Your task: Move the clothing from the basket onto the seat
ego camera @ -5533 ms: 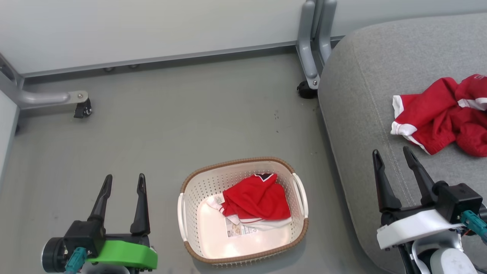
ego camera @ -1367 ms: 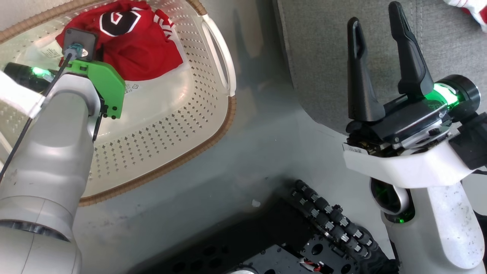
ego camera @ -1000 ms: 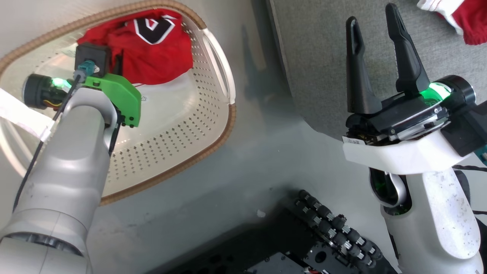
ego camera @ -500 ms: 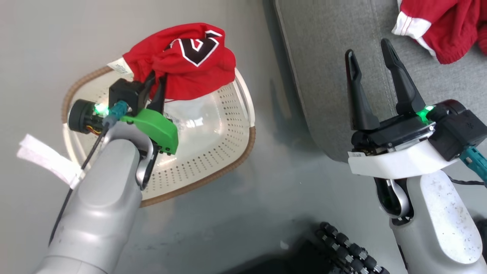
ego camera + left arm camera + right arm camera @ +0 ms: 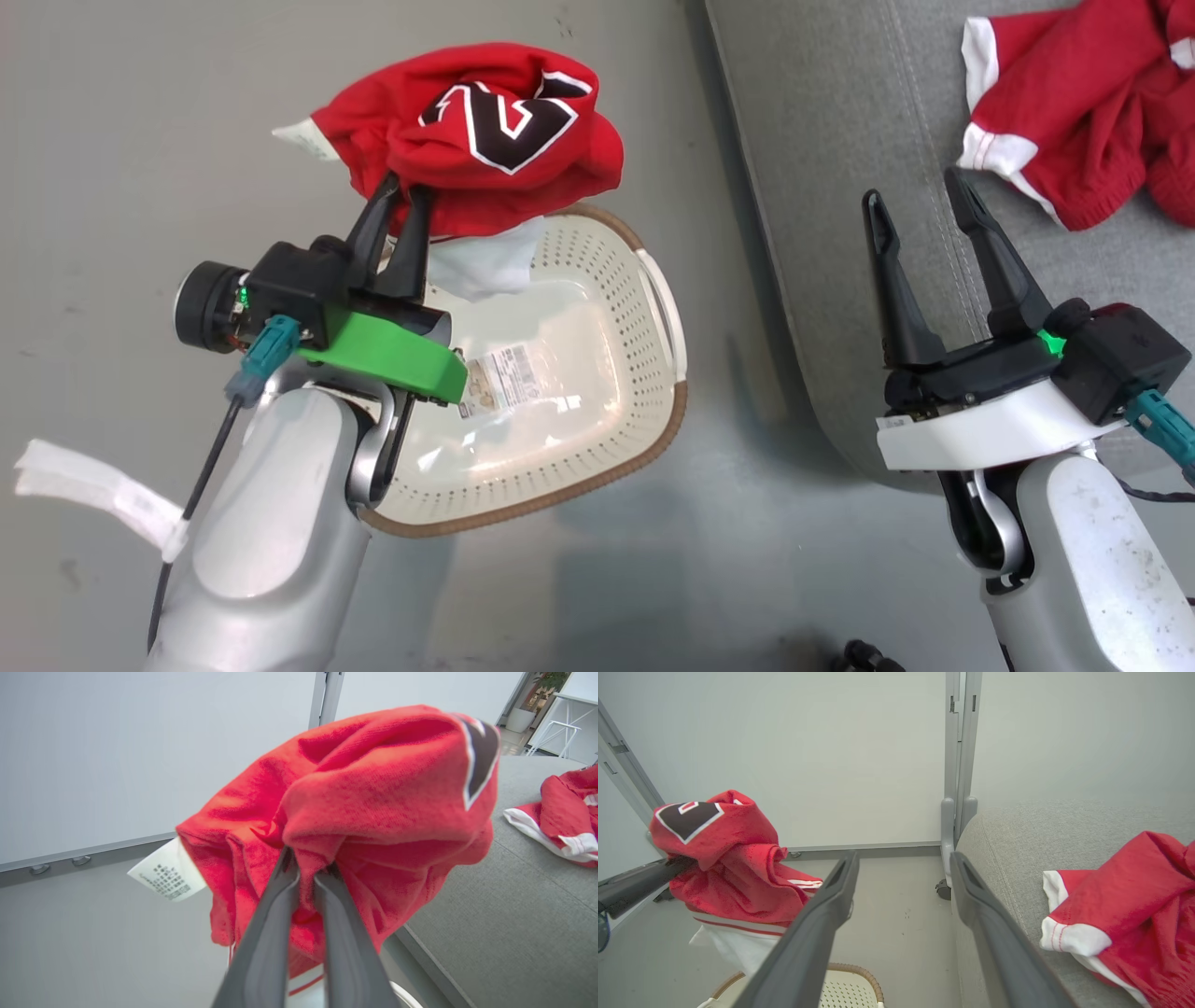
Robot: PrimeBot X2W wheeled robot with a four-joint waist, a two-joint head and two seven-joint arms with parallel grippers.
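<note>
Clamping one jersey (image 5: 476, 131) in left pincer (image 5: 403, 191), one garment (image 5: 1074, 140) on seat (image 5: 840, 168)

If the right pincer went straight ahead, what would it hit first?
Probably the wall by the grey post; the way looks free till there. The seat and red garment lie off to the right. Depth unclear.

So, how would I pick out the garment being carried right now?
Find the cream-white perforated plastic basket on the floor. Over its far rim hangs a bunched red fabric jersey, pinched in the left gripper. Unlike the red white-trimmed garment lying on the grey fabric seat, it shows a black, white-edged numeral.
</note>
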